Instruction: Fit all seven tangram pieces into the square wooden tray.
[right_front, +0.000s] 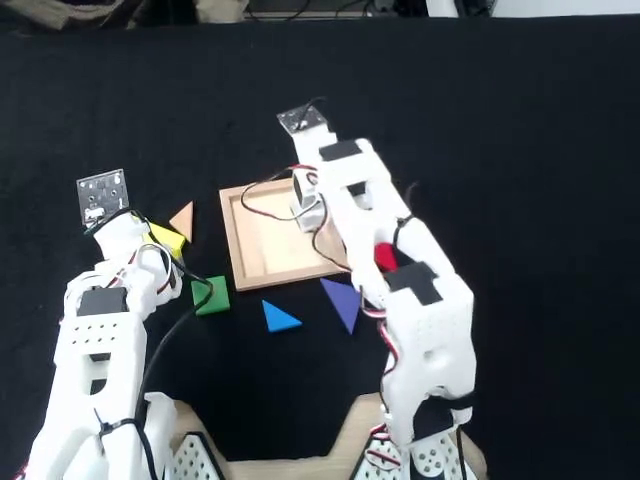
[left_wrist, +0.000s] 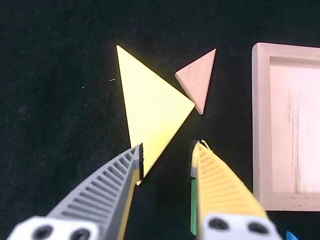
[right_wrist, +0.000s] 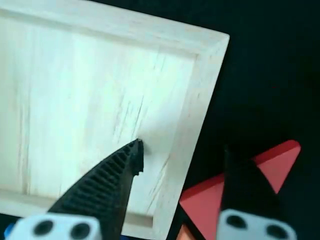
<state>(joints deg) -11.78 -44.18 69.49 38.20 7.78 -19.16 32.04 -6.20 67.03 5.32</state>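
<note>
Wood tray (right_front: 265, 250): sits mid-table on the black cloth (right_front: 500, 150). Floor is bare, no piece seated. Judged from the layout, the task is at its start, since every visible piece lies outside the rim.

Left gripper (left_wrist: 168, 150): jaws apart, nothing held. It hangs low over one corner of the yellow triangle (left_wrist: 150, 110), w/ the grey finger at the piece's edge and the yellow finger over cloth on the far side of that corner. Probable reason: the jaws are set to straddle the corner for a pinch. Caution: the small plain-wood triangle (left_wrist: 197, 80) lies just beside the yellow one, tip to corner. You cannot tell if they touch, and a drag toward the tray may push it.

Right gripper (right_wrist: 183, 150): jaws apart, empty. It straddles the tray rim, one finger over the tray floor and the other over the red piece (right_wrist: 210, 200), which lies on the cloth just outside the rim. Likely a pre-grasp pos. for the tray rim, but treat that as an estimate. An orange sliver (right_wrist: 185, 232) shows beside the red piece, too little to identify.

Other stock: green square (right_front: 212, 296), blue triangle (right_front: 280, 318) and purple piece (right_front: 343, 300) lie apart from each other on the cloth between the tray and the arm bases. They are flat and thin, so expect edge grips only.
</note>
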